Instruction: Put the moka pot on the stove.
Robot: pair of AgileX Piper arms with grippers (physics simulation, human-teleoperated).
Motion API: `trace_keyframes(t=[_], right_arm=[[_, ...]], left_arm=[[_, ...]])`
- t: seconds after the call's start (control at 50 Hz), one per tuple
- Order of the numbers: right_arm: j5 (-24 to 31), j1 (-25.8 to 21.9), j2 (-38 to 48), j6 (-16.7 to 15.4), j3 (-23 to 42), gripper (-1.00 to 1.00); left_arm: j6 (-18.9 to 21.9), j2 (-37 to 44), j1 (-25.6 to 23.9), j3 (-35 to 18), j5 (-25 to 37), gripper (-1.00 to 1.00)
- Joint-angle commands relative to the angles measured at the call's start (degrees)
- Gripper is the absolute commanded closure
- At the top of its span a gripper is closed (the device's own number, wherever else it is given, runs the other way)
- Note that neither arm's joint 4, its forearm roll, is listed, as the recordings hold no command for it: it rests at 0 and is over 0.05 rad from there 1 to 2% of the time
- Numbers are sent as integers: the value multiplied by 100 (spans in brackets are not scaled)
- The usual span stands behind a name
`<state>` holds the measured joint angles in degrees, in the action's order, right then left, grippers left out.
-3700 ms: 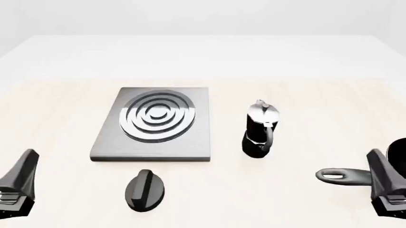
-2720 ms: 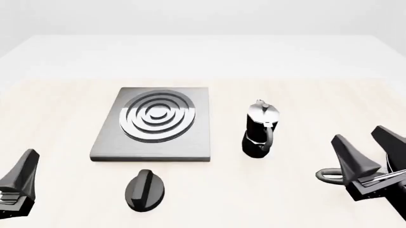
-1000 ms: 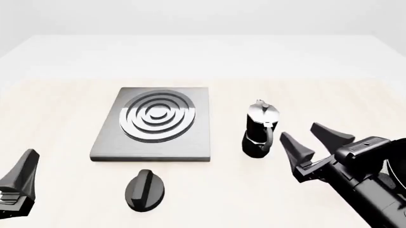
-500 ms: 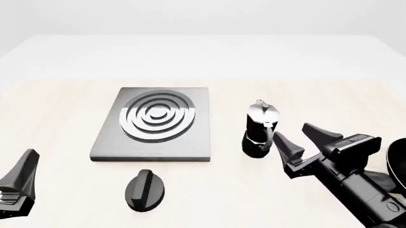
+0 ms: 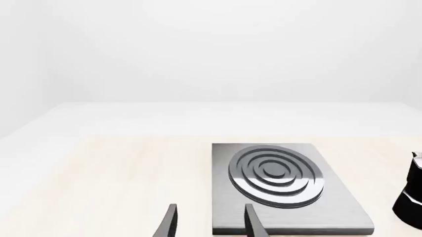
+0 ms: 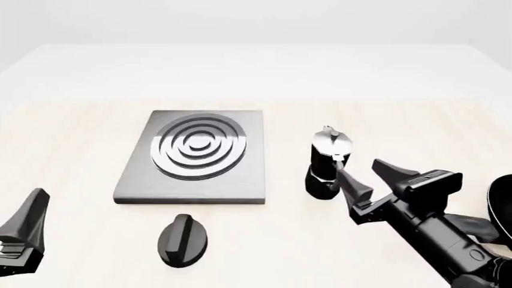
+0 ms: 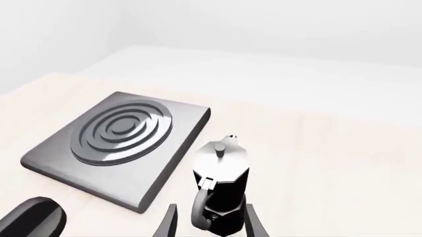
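Observation:
The moka pot (image 6: 327, 165), black with a silver lid, stands upright on the table to the right of the stove (image 6: 196, 156), its handle turned toward me. My right gripper (image 6: 359, 166) is open just right of the pot, one fingertip close to the handle. In the right wrist view the moka pot (image 7: 221, 185) sits straight ahead of the right gripper (image 7: 209, 224), between the lines of its two fingers, with the stove (image 7: 118, 143) beyond. My left gripper (image 6: 33, 201) rests open at the near left; the left wrist view shows the left gripper (image 5: 209, 221) facing the stove (image 5: 277, 177).
A black oval knob (image 6: 183, 239) lies in front of the stove. A black pan (image 6: 502, 207) shows at the right edge behind my right arm. The moka pot (image 5: 412, 195) appears at the edge of the left wrist view.
My right arm has swung left and forward from beside the pan until its open fingers are next to the pot's handle. The left arm, pot and stove have not moved.

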<state>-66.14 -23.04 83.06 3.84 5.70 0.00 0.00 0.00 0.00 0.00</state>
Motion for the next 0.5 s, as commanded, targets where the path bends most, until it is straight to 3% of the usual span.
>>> trace_keyframes(t=[0.02,0.5], right_arm=[[-146,-20,286,19,51,-100],[-344,-78,807,101,246,-100]], left_arm=[[0,0,0,0,0,-100],[0,0,0,0,0,-100]])
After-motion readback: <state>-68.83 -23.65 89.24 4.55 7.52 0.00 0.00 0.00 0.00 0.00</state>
